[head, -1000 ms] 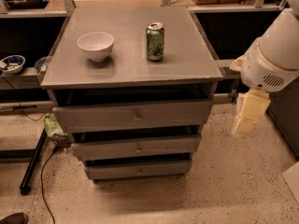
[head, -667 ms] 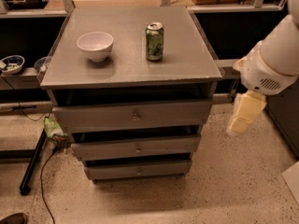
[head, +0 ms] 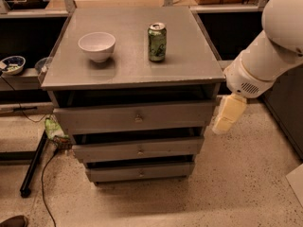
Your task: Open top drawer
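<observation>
- A small patterned bowl (head: pixel 12 64) is set on a low shelf at the far left, well apart from the work. Something pale is held in it, but what it is cannot be told.
- A white bowl (head: pixel 97 45) is stood upright on the grey table (head: pixel 132 67), left of centre. Nothing is seen inside it.
- The top drawer (head: pixel 135 117) is found directly under the table top, the widest of three, with its round knob (head: pixel 138 118) at centre. It is judged not yet drawn out, so its contents are hidden.
- A green can (head: pixel 157 41) is stood upright, right of the white bowl and apart from it.
- The gripper (head: pixel 229 113) is hung pointing downward just beside the drawer's right end, clear of the knob, probably ahead of an approach. Whether it is open or closed cannot be told.
</observation>
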